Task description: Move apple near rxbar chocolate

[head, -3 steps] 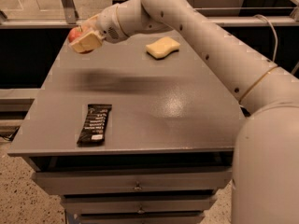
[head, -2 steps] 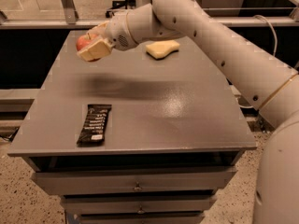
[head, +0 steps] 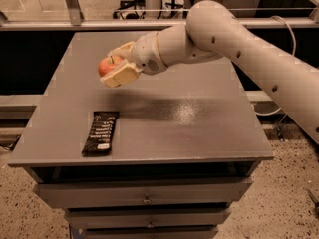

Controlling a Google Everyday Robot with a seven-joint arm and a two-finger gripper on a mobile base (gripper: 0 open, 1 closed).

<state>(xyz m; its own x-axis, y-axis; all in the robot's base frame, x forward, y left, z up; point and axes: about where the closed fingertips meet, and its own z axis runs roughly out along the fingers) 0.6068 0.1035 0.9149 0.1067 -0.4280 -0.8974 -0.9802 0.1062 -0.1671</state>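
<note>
Since the earlier frames the gripper [head: 110, 67] has travelled with the apple [head: 106, 65] from above the far-left corner of the counter [head: 199, 128] towards the front. It now hangs over the left half, about midway between the far and front edges. The arm [head: 224, 39] has swung forward with it.

Claw state: pinching the apple, one pale finger over its top-back, the other under its front.

Hidden or hard to read:
- I see only the apple's red left face. The fingers [head: 121, 74] cover its underside and right side.
- The arm runs off the right edge of the view, so I see nothing of the base.
- The pale sponge that showed near the far edge earlier is not visible; the arm now crosses that spot.
- The rxbar chocolate [head: 100, 132] carries lines of white print that I cannot read, and a small white label at its near end.
- I cannot judge the gap between apple and counter. A soft dark shadow [head: 144, 106] lies on the top below the claw, and the apple does not appear to touch the surface.

Positions: the rxbar chocolate lies flat near the front-left corner, its long side running roughly front to back. The apple is held apart from it, farther back and slightly to the right. No object lies on the counter between them.

Surroundings: drawers [head: 144, 193] with small knobs sit below the front edge. A metal rail [head: 99, 24] runs behind the far edge. A pale cable [head: 286, 29] loops behind the arm at right. Speckled floor [head: 30, 208] shows at lower left.
</note>
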